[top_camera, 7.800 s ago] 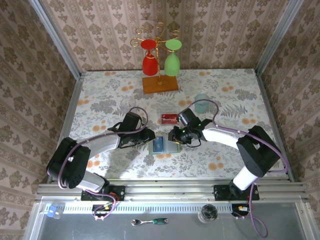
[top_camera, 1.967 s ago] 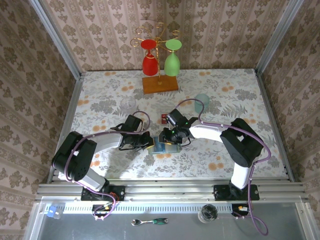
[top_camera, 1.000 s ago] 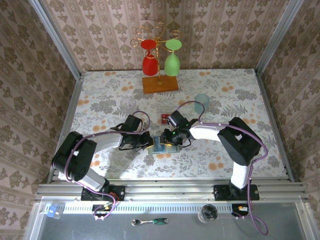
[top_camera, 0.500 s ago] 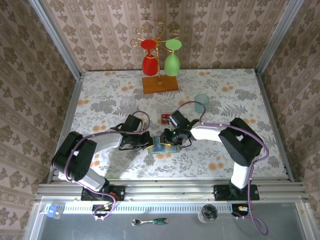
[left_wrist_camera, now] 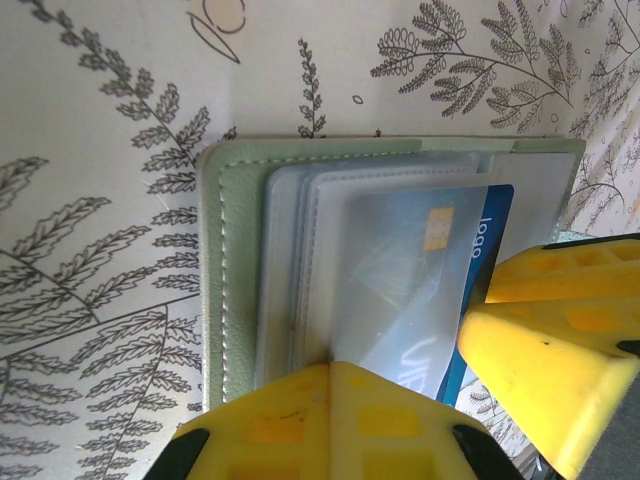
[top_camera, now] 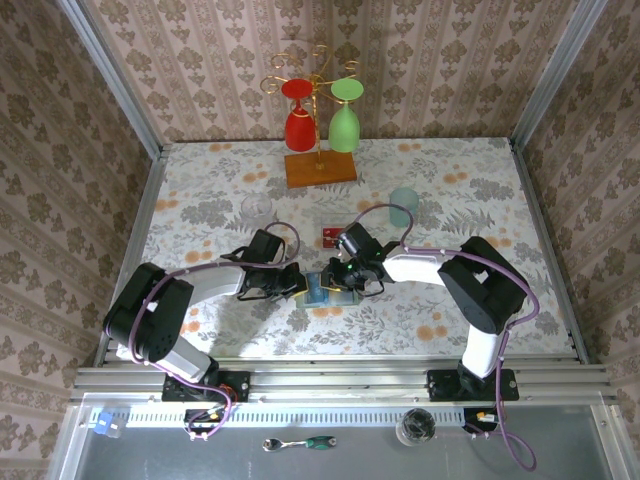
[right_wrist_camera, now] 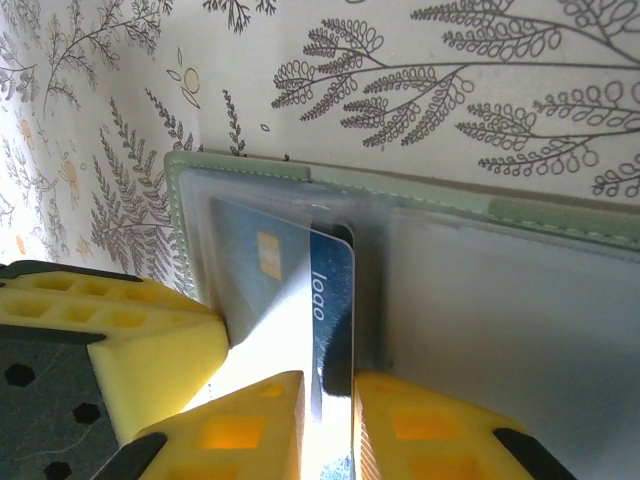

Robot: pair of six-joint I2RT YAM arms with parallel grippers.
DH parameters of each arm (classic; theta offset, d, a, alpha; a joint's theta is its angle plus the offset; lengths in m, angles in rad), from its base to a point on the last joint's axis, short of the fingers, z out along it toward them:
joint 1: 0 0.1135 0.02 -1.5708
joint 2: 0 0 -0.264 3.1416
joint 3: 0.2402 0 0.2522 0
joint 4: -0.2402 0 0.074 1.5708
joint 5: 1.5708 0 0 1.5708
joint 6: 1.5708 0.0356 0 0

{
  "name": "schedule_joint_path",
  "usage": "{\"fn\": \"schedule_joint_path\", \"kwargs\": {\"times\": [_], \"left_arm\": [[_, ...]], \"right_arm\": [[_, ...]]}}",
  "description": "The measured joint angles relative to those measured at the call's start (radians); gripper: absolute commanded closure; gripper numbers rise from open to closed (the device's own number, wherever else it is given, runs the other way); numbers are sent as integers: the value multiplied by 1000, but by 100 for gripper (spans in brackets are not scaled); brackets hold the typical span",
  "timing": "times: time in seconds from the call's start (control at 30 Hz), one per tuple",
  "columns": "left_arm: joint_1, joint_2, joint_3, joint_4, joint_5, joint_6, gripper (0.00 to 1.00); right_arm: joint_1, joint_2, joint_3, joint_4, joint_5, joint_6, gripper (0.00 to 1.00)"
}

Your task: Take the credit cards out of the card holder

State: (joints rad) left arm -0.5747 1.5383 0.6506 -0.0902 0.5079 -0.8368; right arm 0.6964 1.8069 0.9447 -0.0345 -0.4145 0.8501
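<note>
Patterned surface [top_camera: 200, 190], with a rack [top_camera: 320, 168] of red and green glasses at the back and a pale cup [top_camera: 403, 206] right of middle.

The wallet [left_wrist_camera: 215, 280] lies open and flat near the front middle, between the two arms.

Left tool [left_wrist_camera: 330, 400]: clenched, its tips gripping the wallet's left edge as if to pin it.

Right tool [right_wrist_camera: 330, 420]: narrowed onto the blue card [right_wrist_camera: 332, 290], whose free end sits between the fingers. I read this as not yet a grip.

The blue card is partly out of its clear pocket, most of it under the plastic.

A red card [top_camera: 333, 236] lies loose on the surface just behind the wallet.

Progress: roughly midway. One card is out and the blue one is partly out. I cannot tell whether more cards sit deeper in the pockets.
</note>
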Motion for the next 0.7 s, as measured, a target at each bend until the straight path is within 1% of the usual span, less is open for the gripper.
{"fn": "schedule_joint_path", "kwargs": {"times": [0.1, 0.7], "left_arm": [[0, 0, 0, -1, 0, 0, 100], [11, -2, 7, -26, -3, 0, 100]], "right_arm": [[0, 0, -10, 12, -6, 5, 85], [-15, -29, -39, 35, -13, 14, 90]]}}
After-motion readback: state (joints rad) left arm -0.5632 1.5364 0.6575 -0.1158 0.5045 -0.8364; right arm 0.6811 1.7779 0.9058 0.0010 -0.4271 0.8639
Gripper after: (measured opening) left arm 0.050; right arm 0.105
